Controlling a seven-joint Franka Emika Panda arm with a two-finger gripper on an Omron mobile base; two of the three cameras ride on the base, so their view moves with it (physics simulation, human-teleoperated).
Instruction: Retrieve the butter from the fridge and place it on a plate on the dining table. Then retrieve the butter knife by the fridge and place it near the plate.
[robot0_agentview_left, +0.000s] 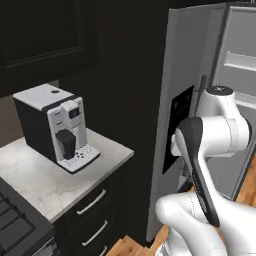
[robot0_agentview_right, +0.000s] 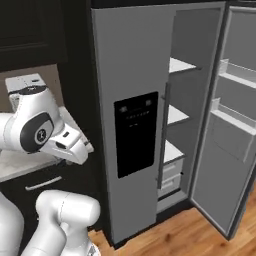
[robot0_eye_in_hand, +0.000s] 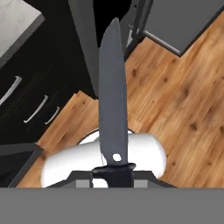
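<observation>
The butter knife (robot0_eye_in_hand: 113, 100), slim and dark grey, stands straight up the middle of the hand view with its blade pointing away from the hand. My gripper (robot0_eye_in_hand: 113, 174) is shut on its dark handle at the bottom of that view, high above the wooden floor. The arm is folded back close to the base, left of the fridge (robot0_agentview_right: 135, 100). The grey fridge has its right door (robot0_agentview_right: 225, 150) swung open, showing white shelves (robot0_agentview_right: 175, 115) with nothing on them. The butter, the plate and the dining table are out of view.
A coffee machine (robot0_agentview_left: 52, 125) stands on a small marble counter with drawers (robot0_agentview_left: 45, 182) to the left. A black stove top (robot0_agentview_left: 15, 222) adjoins it. Black cabinets (robot0_agentview_left: 45, 35) hang above. Wooden floor (robot0_agentview_right: 185, 235) lies open before the fridge.
</observation>
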